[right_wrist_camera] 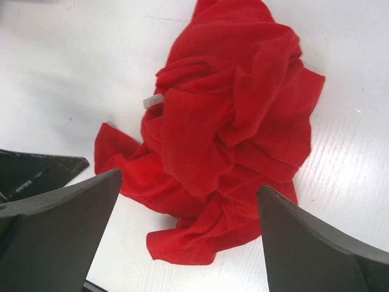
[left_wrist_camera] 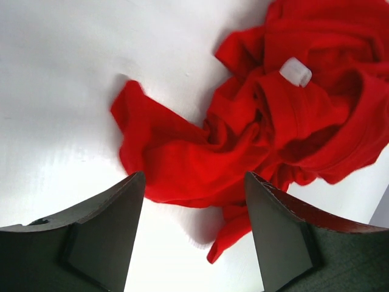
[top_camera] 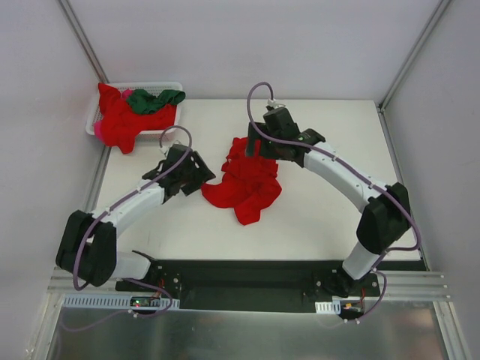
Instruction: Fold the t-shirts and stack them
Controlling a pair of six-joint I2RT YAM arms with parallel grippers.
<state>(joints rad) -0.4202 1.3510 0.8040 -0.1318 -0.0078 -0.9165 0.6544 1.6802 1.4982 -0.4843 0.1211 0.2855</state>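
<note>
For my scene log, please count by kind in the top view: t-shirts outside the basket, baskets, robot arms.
Red t-shirt outside the basket: 1
White basket: 1
Robot arms: 2 (left arm, right arm)
Total: 4

Soft matt red cloth t-shirt [top_camera: 246,186] on smooth white table [top_camera: 322,217].

Bright red t-shirt [top_camera: 247,184], dark green t-shirt [top_camera: 154,100], white lattice basket [top_camera: 169,86], white table [top_camera: 330,217]
</note>
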